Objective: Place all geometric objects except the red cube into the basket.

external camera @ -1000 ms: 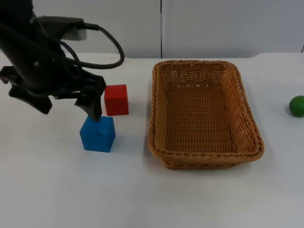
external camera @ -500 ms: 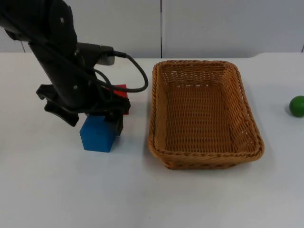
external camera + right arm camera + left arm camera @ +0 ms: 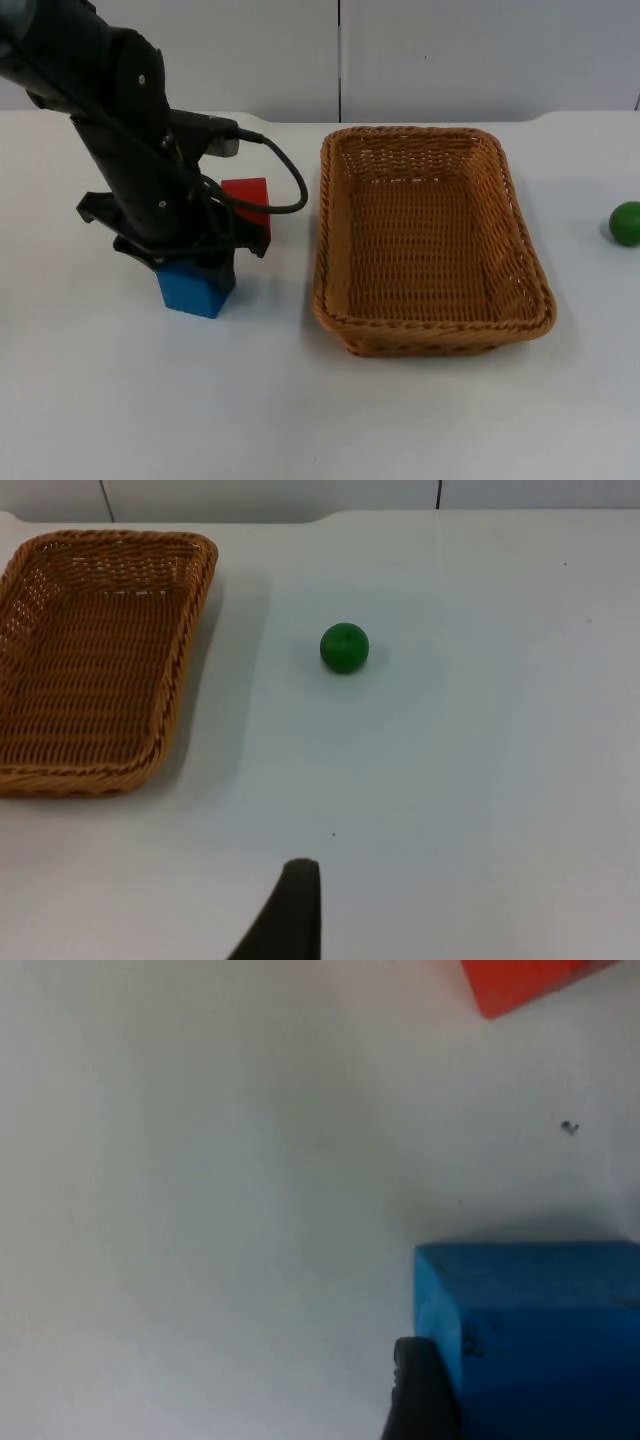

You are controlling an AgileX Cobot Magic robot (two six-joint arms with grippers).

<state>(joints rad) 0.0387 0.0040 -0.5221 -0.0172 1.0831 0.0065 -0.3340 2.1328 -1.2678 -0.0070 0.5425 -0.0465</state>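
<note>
The blue cube (image 3: pixel 193 291) sits on the white table, left of the wicker basket (image 3: pixel 520 215). My left gripper (image 3: pixel 192 262) has come down over it and closed on it, with the arm hiding the cube's top. In the left wrist view one black fingertip (image 3: pixel 420 1392) stands against the side of the blue cube (image 3: pixel 540 1340). The red cube (image 3: pixel 250 199) lies just behind, partly covered by the arm, and its edge (image 3: pixel 530 980) shows from the left wrist. A green ball (image 3: pixel 625 222) rests at the far right, also seen as the green ball (image 3: pixel 344 647) from the waiting right arm.
The basket (image 3: pixel 190 600) holds nothing. Open table lies in front of the cubes and the basket, and between the basket and the ball. The grey partition wall (image 3: pixel 340 60) closes off the back.
The left arm swung in from the left and dropped onto the blue cube. The cube shifted slightly left and forward. The ball and basket stayed put.
</note>
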